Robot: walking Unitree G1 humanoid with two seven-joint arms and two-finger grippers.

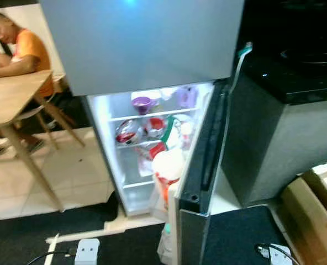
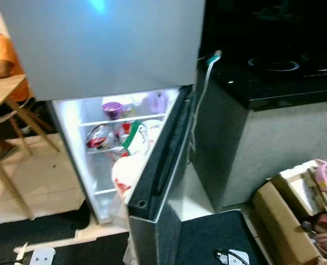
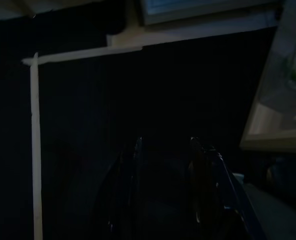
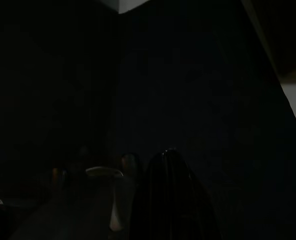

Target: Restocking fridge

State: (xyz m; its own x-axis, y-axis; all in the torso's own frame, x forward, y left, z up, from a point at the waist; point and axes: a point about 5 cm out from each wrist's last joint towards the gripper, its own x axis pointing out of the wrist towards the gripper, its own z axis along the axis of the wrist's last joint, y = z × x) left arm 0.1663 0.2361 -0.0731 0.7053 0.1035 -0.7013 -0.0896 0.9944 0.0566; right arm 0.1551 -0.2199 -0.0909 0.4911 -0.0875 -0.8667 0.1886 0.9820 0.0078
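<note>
**Fridge open, claws idle**

Fridge [image 1: 152,49] ahead, lower door [image 1: 199,165] swung open; lit shelves hold a purple cup [image 1: 143,102] and packets. Left claw [image 3: 165,192] hangs over dark floor, fingers slightly apart, empty. Right claw [image 4: 168,195] in shade; opening cannot be told.

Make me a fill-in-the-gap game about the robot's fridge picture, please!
1. The lower door of the tall silver fridge stands ____.
2. The small round bowl on the lit top shelf is coloured ____.
3. The person in the orange shirt sits at a table made of ____.
4. The brown cardboard box stands on the fridge's ____ side, from the robot's view.

Missing words: open; purple; wood; right
</note>
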